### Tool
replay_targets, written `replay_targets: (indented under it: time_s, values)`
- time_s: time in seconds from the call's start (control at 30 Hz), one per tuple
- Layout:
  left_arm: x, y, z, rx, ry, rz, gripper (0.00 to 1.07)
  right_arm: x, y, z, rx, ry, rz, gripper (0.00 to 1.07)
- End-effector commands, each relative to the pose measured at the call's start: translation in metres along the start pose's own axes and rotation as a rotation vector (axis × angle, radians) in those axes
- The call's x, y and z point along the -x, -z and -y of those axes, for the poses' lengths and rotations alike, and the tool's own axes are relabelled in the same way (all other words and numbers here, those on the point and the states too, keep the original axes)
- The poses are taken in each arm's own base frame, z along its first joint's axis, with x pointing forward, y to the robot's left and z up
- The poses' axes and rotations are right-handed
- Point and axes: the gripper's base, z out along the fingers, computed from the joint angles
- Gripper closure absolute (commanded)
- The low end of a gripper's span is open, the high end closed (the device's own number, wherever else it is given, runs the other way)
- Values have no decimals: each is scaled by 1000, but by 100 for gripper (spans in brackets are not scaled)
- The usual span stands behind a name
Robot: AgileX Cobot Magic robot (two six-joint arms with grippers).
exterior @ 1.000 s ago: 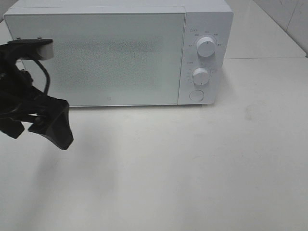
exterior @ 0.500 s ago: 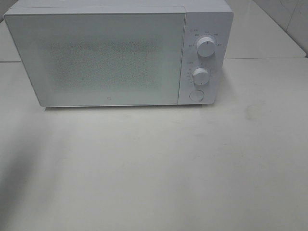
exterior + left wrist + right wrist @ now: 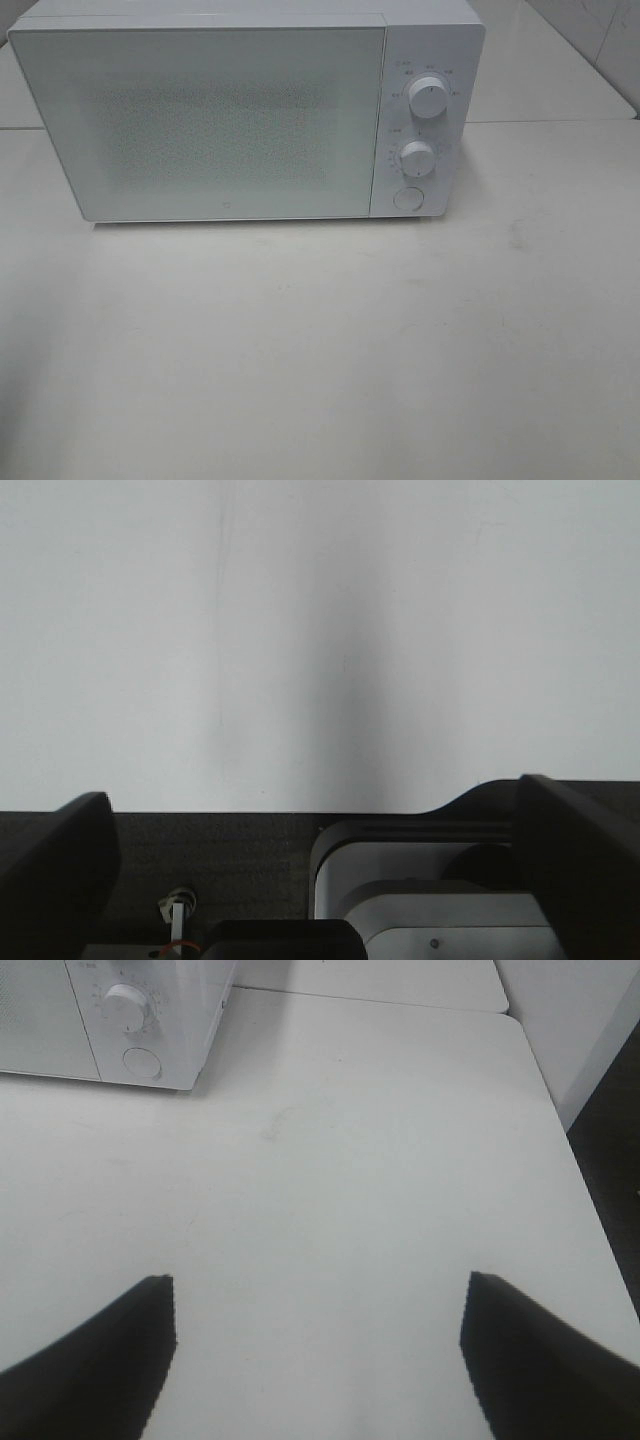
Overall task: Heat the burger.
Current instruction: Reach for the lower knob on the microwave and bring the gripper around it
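Note:
The burger is not in view in any frame. The white microwave [image 3: 240, 110] stands at the back of the table with its door [image 3: 200, 125] shut; its right corner also shows in the right wrist view [image 3: 110, 1020]. Neither arm shows in the exterior view. My left gripper [image 3: 312, 790] is open and empty, its fingers wide apart over the bare table near an edge. My right gripper [image 3: 317, 1282] is open and empty above the table, to the right of the microwave.
The microwave panel has two white knobs [image 3: 428, 96] [image 3: 417, 158] and a round button [image 3: 407, 198]. The white table [image 3: 330, 340] stretches in front of it. The table's right edge [image 3: 575, 1160] drops to a dark floor. Arm base parts [image 3: 400, 900] sit beyond the table edge.
The left arm, a second ago in front of the microwave's left side, has pulled out of the exterior view to the left. The microwave has not changed.

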Motion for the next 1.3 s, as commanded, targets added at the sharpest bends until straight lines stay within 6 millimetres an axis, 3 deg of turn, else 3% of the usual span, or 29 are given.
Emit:
replay_targets:
  time_s: [0.03, 0.77, 1.3]
  values:
    - [-21, 9, 1, -1, -7, 89, 6, -1, 4, 1, -6, -12, 45, 31]
    - [-120, 34, 8, -36, -129, 728, 7, -1, 4, 1, -6, -12, 45, 31]
    - [-118, 34, 8, -41, -124, 715, 7, -1, 3, 0, -6, -10, 39, 31]
